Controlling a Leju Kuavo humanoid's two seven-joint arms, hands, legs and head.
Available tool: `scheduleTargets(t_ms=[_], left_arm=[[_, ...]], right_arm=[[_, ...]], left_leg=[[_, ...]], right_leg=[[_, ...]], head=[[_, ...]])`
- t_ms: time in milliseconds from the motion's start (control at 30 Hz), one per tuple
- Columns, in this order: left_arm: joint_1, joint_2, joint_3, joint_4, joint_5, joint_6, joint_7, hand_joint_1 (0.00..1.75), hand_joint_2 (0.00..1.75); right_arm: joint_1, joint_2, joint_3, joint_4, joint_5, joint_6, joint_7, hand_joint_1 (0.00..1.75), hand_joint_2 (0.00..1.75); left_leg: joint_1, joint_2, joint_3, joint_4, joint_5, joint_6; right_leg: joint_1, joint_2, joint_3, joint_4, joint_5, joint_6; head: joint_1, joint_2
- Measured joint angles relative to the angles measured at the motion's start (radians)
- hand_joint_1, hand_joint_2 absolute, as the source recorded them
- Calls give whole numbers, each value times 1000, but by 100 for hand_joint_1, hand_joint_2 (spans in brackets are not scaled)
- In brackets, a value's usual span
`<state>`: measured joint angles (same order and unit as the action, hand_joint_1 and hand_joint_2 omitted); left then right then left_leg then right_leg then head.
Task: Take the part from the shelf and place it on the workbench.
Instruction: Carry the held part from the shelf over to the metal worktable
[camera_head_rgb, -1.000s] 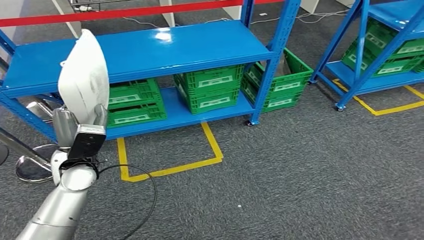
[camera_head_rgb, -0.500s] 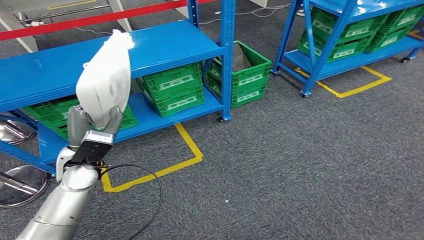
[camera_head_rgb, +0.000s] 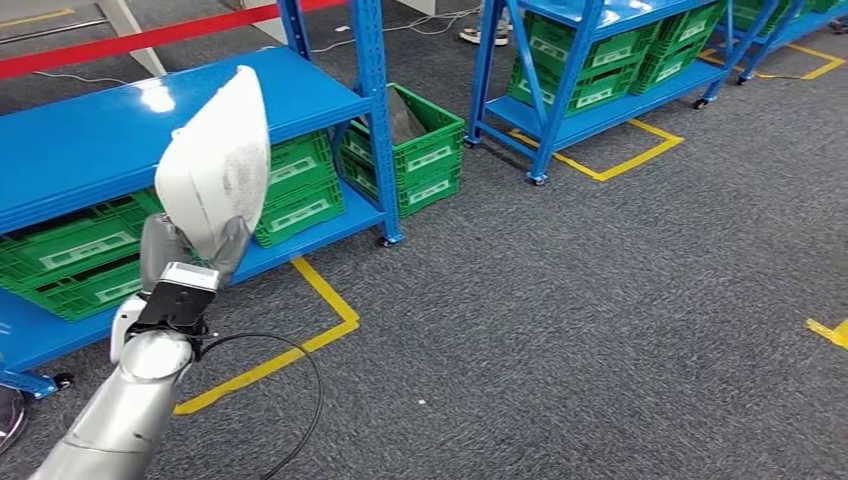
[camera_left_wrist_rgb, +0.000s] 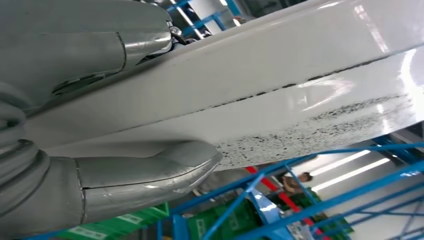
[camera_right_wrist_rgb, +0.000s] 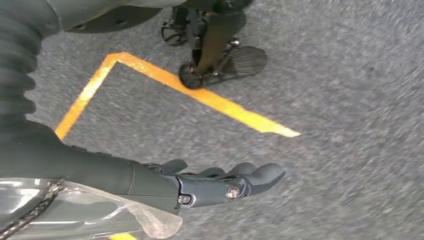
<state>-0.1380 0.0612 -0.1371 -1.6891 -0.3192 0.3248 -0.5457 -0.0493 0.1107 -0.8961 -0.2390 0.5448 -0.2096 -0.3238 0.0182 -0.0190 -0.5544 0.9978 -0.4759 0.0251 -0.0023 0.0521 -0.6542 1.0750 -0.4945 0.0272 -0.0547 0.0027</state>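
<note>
Holding the part (camera_head_rgb: 215, 160) upright in the left hand (camera_head_rgb: 190, 245), well off the shelf (camera_head_rgb: 90, 140), above grey carpet (camera_head_rgb: 560, 300). Clamped from both sides at its lower end only, thumb (camera_left_wrist_rgb: 145, 180) on one face and fingers (camera_left_wrist_rgb: 100, 45) on the other; wide, smooth, glossy shell rising well above the grip, so probably top-heavy and prone to pivot or slide out under a jolt. Hanging loose at the side, the right hand (camera_right_wrist_rgb: 220, 185), fingers slightly curled and grasping nothing, so no second support if the shell starts to tip. No workbench to be seen, hence likely more walking and turning first. Main risks by judgement: swinging the tall shell into a blue shelf post (camera_head_rgb: 372, 110) during a turn; loosening the hold on the slick surface through step shocks; dropping it on the floor instead of the bench. Also a black cable (camera_head_rgb: 290, 400) looping off the left wrist, liable to snag. A green bin (camera_head_rgb: 420, 150) on the floor beside the shelf, close to any path past it.
</note>
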Motion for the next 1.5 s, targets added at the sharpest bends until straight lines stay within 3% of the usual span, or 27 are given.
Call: scheduleTargets(t_ms=[67, 133, 167, 267, 333, 400, 433, 500, 567, 633, 667, 700, 767, 800, 833, 900, 933, 1000, 1067, 1133, 1167, 1233, 1267, 1333, 1367, 1433, 1500], left_arm=[[2, -1, 1, 1, 10, -14, -3, 175, 175], [5, -2, 2, 3, 22, -31, -6, 175, 175], [6, -2, 2, 5, 29, -41, -8, 175, 175], [7, -2, 2, 9, 49, -77, -15, 175, 175], [6, -1, 5, 10, 56, -97, -19, 175, 175], [6, -2, 7, 10, 61, -112, -24, 175, 175], [6, -2, 7, 10, 63, -119, -26, 175, 175], [7, -1, 8, 11, 66, -130, -29, 175, 175], [12, 2, 10, 12, 67, -136, -30, 175, 175], [18, 5, 11, 13, 68, -139, -30, 175, 175], [20, 6, 11, 14, 68, -141, -30, 175, 175], [21, 6, 11, 14, 70, -144, -30, 175, 175], [19, 7, 11, 14, 73, -150, -30, 175, 175], [18, 8, 11, 14, 75, -153, -30, 175, 175], [18, 8, 12, 14, 76, -155, -30, 175, 175], [16, 8, 12, 14, 77, -157, -30, 175, 175], [15, 7, 12, 14, 77, -157, -30, 175, 175], [14, 7, 12, 14, 77, -158, -31, 175, 175], [14, 8, 13, 14, 78, -158, -31, 175, 175], [16, 8, 14, 14, 78, -158, -30, 175, 175], [16, 8, 14, 14, 78, -159, -30, 175, 175], [16, 8, 14, 14, 78, -161, -30, 175, 175], [15, 8, 14, 14, 78, -163, -30, 175, 175], [13, 9, 14, 14, 80, -169, -31, 175, 175], [12, 9, 14, 14, 81, -173, -32, 175, 175], [9, 9, 14, 14, 82, -181, -36, 175, 175], [4, 10, 14, 13, 84, -189, -40, 175, 175]], right_arm=[[-2, -3, -1, 0, 13, -16, 6, 0, 175], [-1, -13, -1, 0, 23, -28, 17, 0, 175], [0, -19, -2, 0, 29, -32, 27, 0, 175], [1, -42, -2, 0, 52, -40, 70, 0, 175], [-1, -52, -3, 0, 60, -41, 101, 0, 175], [1, -60, -8, 0, 62, -39, 133, 0, 175], [3, -63, -12, 0, 65, -38, 151, 0, 175], [5, -67, -18, 0, 74, -36, 186, 0, 175], [3, -69, -20, 0, 80, -36, 208, 0, 175], [3, -70, -20, 1, 84, -36, 217, 0, 175], [4, -70, -20, 1, 87, -36, 224, 0, 175], [4, -70, -21, 2, 93, -36, 234, 0, 175], [4, -69, -21, 3, 106, -35, 262, 0, 175], [3, -69, -21, 4, 111, -35, 274, 0, 175], [2, -68, -20, 5, 115, -34, 282, 0, 175], [5, -68, -20, 7, 120, -33, 288, 0, 175], [9, -68, -20, 8, 122, -33, 289, 0, 175], [12, -67, -20, 11, 125, -33, 289, 0, 175], [9, -66, -20, 12, 127, -32, 289, 0, 175], [6, -65, -20, 13, 127, -32, 289, 0, 175], [6, -65, -20, 13, 128, -31, 290, 0, 175], [7, -65, -20, 14, 132, -23, 298, 0, 175], [6, -65, -20, 14, 134, -16, 305, 0, 175], [2, -64, -19, 14, 138, 2, 319, 0, 175], [0, -64, -19, 15, 140, 12, 327, 0, 175], [1, -62, -19, 17, 143, 33, 347, 0, 175], [3, -57, -19, 20, 145, 58, 371, 0, 175]], left_leg=[[-2, 26, 0, 0, -1, 3], [-2, 53, 0, 0, -3, 3], [-2, 65, 1, 1, -4, 2], [-5, 95, 6, 2, -11, -8], [-12, 111, 9, 4, -15, -16], [-14, 126, 14, 3, -19, -24], [-12, 122, 15, 7, -26, -29], [-7, 82, -4, 64, -69, -37], [-6, 38, -63, 201, -140, -38], [-7, 26, -113, 303, -168, -36], [-7, 24, -115, 300, -151, -34], [-7, 20, -98, 257, -115, -31], [-4, -17, -43, 121, -39, -24], [-3, -36, -21, 67, -20, -22], [-2, -50, -11, 38, -15, -21], [-3, -44, -8, 27, -20, -17], [-3, -33, -7, 24, -18, -13], [-1, -8, -3, 17, -14, -1], [-4, 18, -2, 15, -14, 6], [-7, 45, -2, 15, -16, 9], [-8, 57, -1, 15, -17, 9], [-8, 79, 3, 16, -21, 6], [-10, 89, 6, 16, -23, 3], [-16, 107, 9, 17, -28, -5], [-18, 116, 10, 17, -29, -9], [-18, 132, 15, 16, -33, -18], [-13, 103, 8, 45, -59, -27]], right_leg=[[-5, -40, -62, 127, -58, 10], [-10, -47, -97, 199, -73, 18], [-12, -50, -86, 180, -55, 20], [-9, -97, 21, -14, 25, 17], [-3, -116, 57, -75, 34, 3], [0, -97, 58, -77, 34, -12], [-1, -87, 59, -78, 35, -18], [-5, -67, 61, -81, 37, -30], [-6, -43, 62, -81, 37, -36], [-4, -16, 62, -80, 37, -37], [-4, -2, 63, -78, 36, -37], [-4, 12, 64, -77, 36, -36], [-3, 38, 64, -72, 35, -33], [-3, 50, 60, -68, 34, -29], [-4, 61, 54, -66, 35, -24], [-8, 81, 44, -66, 40, -12], [-8, 77, 39, -64, 39, -6], [-6, 31, 12, -18, 10, 3], [-6, -27, -48, 103, -48, 10], [-9, -44, -100, 209, -82, 14], [-9, -47, -100, 213, -73, 15], [-9, -64, -43, 110, -15, 12], [-5, -89, -2, 38, 8, 8], [5, -124, 51, -54, 28, -3], [9, -129, 56, -66, 24, -8], [9, -105, 57, -71, 29, -20], [4, -82, 61, -77, 34, -31]], head=[[5, 0], [5, 0], [5, 0], [5, 0], [5, 0], [4, 0], [4, 0], [2, 0], [-1, 0], [-1, 0], [-1, 0], [-1, 0], [0, 0], [0, 0], [0, 0], [1, 0], [1, 0], [8, 0], [14, 0], [14, 0], [14, 0], [14, 0], [14, 0], [13, 0], [13, 0], [13, 0], [11, 0]])
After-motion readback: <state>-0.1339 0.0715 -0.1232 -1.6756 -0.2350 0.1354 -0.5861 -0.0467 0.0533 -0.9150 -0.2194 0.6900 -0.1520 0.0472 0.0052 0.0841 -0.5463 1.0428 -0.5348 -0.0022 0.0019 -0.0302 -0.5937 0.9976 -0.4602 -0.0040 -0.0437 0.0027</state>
